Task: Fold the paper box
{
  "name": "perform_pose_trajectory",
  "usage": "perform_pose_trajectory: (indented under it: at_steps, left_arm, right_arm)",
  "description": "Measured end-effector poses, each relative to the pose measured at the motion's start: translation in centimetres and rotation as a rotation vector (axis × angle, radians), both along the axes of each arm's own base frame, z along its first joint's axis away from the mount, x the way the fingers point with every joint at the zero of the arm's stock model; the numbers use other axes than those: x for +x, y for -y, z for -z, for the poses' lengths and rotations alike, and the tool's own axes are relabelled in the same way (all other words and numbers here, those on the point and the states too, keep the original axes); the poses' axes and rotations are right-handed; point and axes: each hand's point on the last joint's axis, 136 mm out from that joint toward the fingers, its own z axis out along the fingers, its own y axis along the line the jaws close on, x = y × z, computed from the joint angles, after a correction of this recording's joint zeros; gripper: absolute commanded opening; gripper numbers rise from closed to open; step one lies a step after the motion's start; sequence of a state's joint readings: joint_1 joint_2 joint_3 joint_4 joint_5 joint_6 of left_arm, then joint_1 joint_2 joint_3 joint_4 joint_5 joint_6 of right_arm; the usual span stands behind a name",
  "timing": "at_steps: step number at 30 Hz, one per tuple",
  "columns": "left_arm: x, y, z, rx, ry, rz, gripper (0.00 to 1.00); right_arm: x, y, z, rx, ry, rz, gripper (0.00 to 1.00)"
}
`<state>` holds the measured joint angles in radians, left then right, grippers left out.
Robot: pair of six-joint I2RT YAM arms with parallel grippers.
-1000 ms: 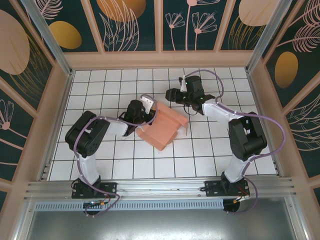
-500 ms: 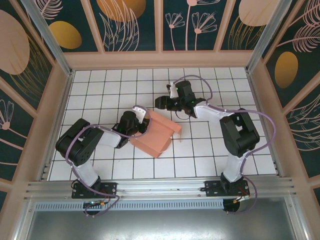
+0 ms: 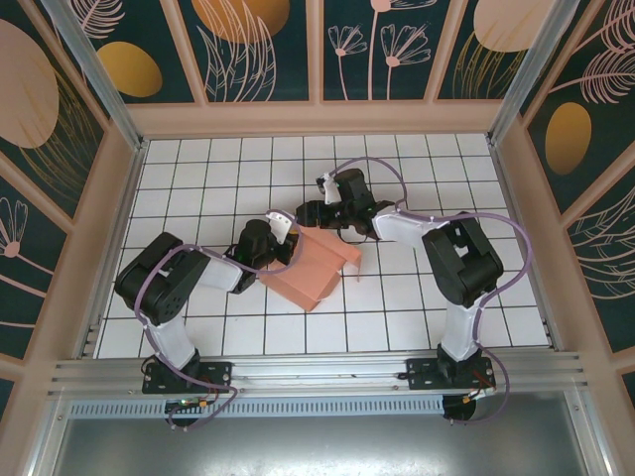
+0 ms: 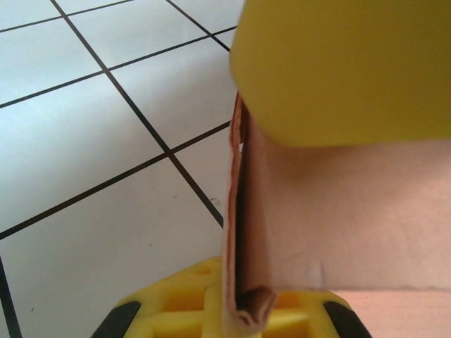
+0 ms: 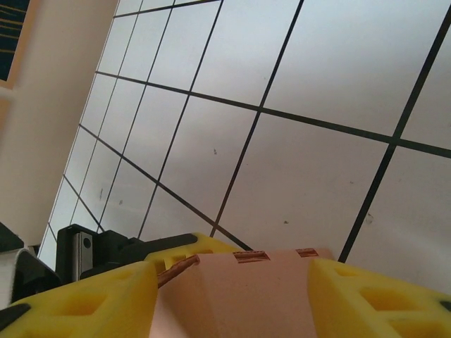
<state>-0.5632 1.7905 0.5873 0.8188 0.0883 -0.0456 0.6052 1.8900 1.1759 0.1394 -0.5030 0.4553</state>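
The white tiled table [image 3: 198, 317] carries a black grid. Near its centre lies the paper box [image 3: 313, 268], a salmon-pink, partly folded card. From above its outline is close to a square set as a diamond. One corner points to 6 o'clock, and its edges run along the 10-to-4 and 1-to-7 lines. A clear long axis cannot be made out from this shape. A raised fold stands up at its 3 o'clock corner.

The left arm reaches in from 8 o'clock, and the left gripper [image 3: 281, 238] sits on the box's 10 o'clock edge. In the left wrist view the gripper [image 4: 282, 211] is closed tight on the paper box [image 4: 352, 218]. A doubled layer of card stands on edge between the left yellow finger [image 4: 338, 70] and the right one [image 4: 176, 306], with the folded edge at 9 o'clock of the pinch.

The right arm curls in from 3 o'clock, and the right gripper [image 3: 310, 214] meets the box at its 12 o'clock corner. In the right wrist view this gripper [image 5: 236, 299] has its jaws about half apart. A flap of the paper box [image 5: 239, 296] lies between them, filling the gap from the left finger [image 5: 84, 303] to the right finger [image 5: 373, 303]. The flap's end points to 12 o'clock.
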Motion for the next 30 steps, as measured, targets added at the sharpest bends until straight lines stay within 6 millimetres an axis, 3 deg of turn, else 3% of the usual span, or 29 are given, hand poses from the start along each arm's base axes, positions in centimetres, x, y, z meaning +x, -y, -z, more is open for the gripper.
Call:
perform_pose_trajectory:
  at_steps: [6, 13, 21, 30]
  left_arm:
    - [0.1, -0.1, 0.1, 0.004, 0.0, -0.007, 0.11]
    - [0.7, 0.1, 0.4, 0.011, 0.001, -0.018, 0.19]
    - [1.3, 0.6, 0.5, -0.009, -0.003, -0.022, 0.0]
    - [1.3, 0.8, 0.5, -0.036, -0.018, -0.032, 0.0]
  right_arm:
    - [0.0, -0.3, 0.2, 0.02, -0.012, -0.003, 0.44]
    - [-0.3, -0.4, 0.4, 0.041, -0.019, -0.009, 0.42]
    - [-0.1, -0.2, 0.4, 0.052, -0.033, 0.004, 0.42]
    - [-0.5, 0.0, 0.7, 0.113, -0.082, 0.021, 0.49]
